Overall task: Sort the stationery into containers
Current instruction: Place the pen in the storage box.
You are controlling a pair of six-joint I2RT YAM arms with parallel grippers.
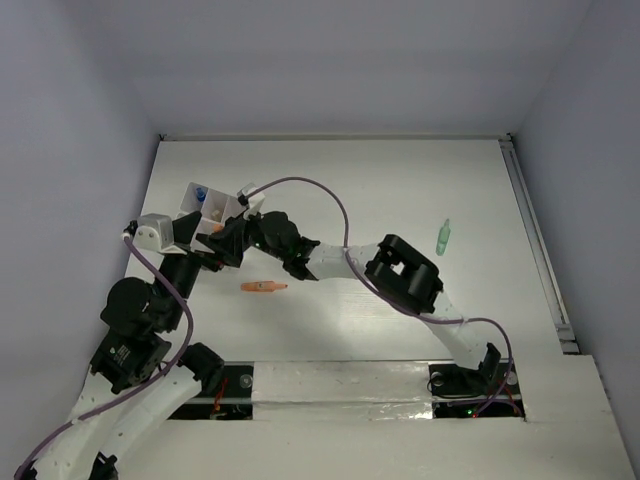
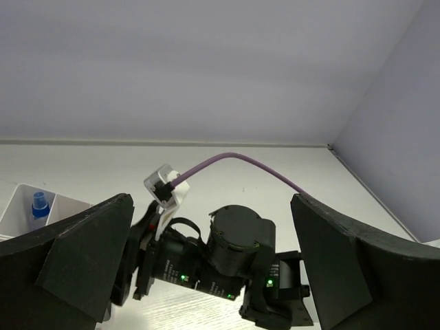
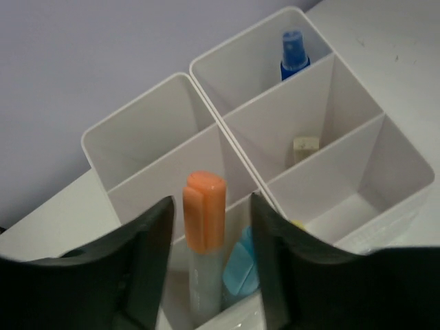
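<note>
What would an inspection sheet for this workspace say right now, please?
Surface: white table, walled on three sides.
Job's things: white divided container holds blue-capped bottle, small eraser, orange-capped marker, light-blue item; orange pen and green marker lie on the table.
Clutter: nothing seen.
Grippers: left gripper open, empty; right gripper open, fingers flanking the orange-capped marker.
Cables: purple cable arcs over the right arm.
Surroundings: plain grey walls.
</note>
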